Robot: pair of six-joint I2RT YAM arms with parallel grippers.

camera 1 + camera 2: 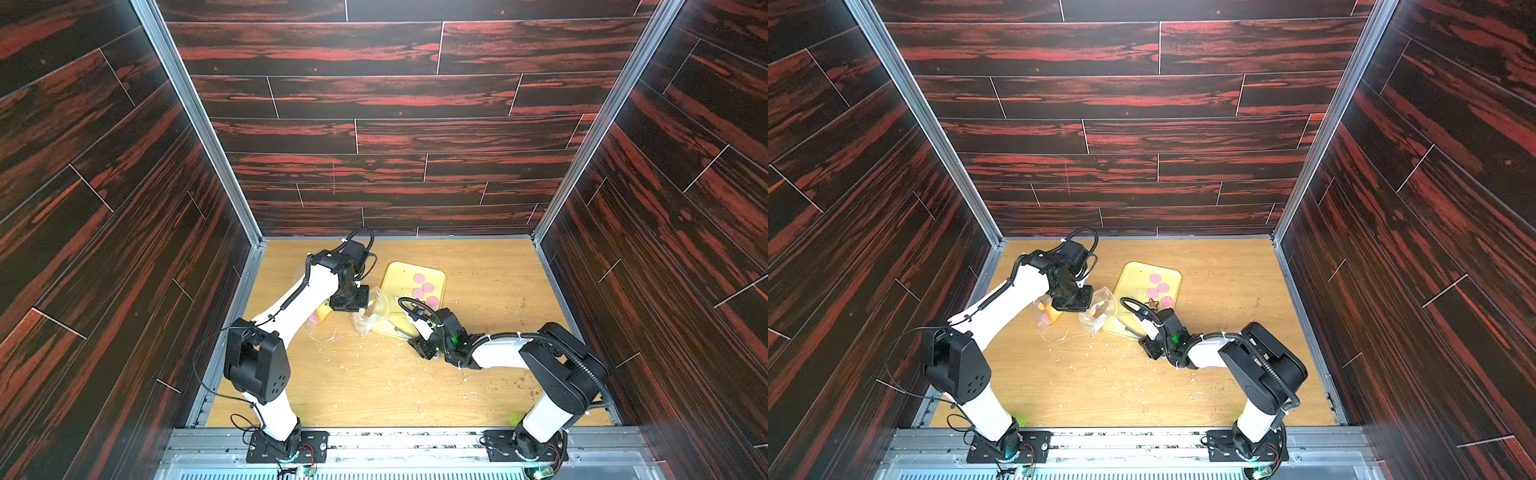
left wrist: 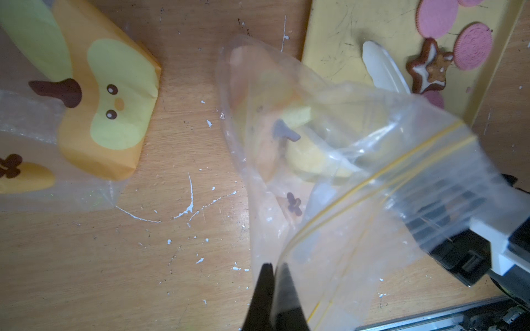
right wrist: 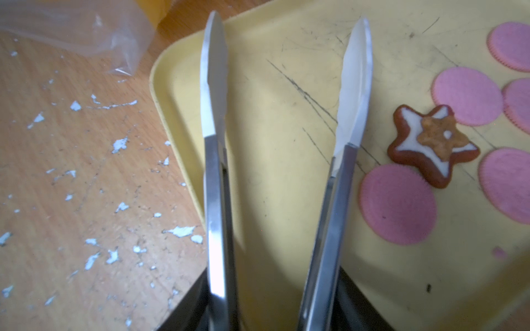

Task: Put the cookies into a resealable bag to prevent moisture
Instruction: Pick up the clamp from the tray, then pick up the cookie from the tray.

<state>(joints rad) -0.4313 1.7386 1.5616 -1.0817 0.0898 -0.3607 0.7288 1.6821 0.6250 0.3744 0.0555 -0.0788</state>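
My left gripper (image 2: 274,268) is shut on the rim of the clear resealable bag (image 2: 358,160), holding its yellow-lined mouth up beside the yellow tray (image 1: 399,276). On the tray lie several pink round cookies (image 3: 397,203) and a brown star cookie (image 3: 430,143). My right gripper (image 3: 272,301), part open, holds metal tongs (image 3: 213,200). Their white tips (image 3: 355,86) stand apart over bare tray, just beside the star cookie, with nothing between them. In both top views the bag (image 1: 1098,313) sits between the two grippers.
A second clear bag with an orange-and-green pear-print packet (image 2: 106,109) lies on the wooden table under the left arm. Yellow pieces (image 2: 301,154) show inside the held bag. White flecks (image 3: 120,143) litter the table. Dark panelled walls enclose three sides.
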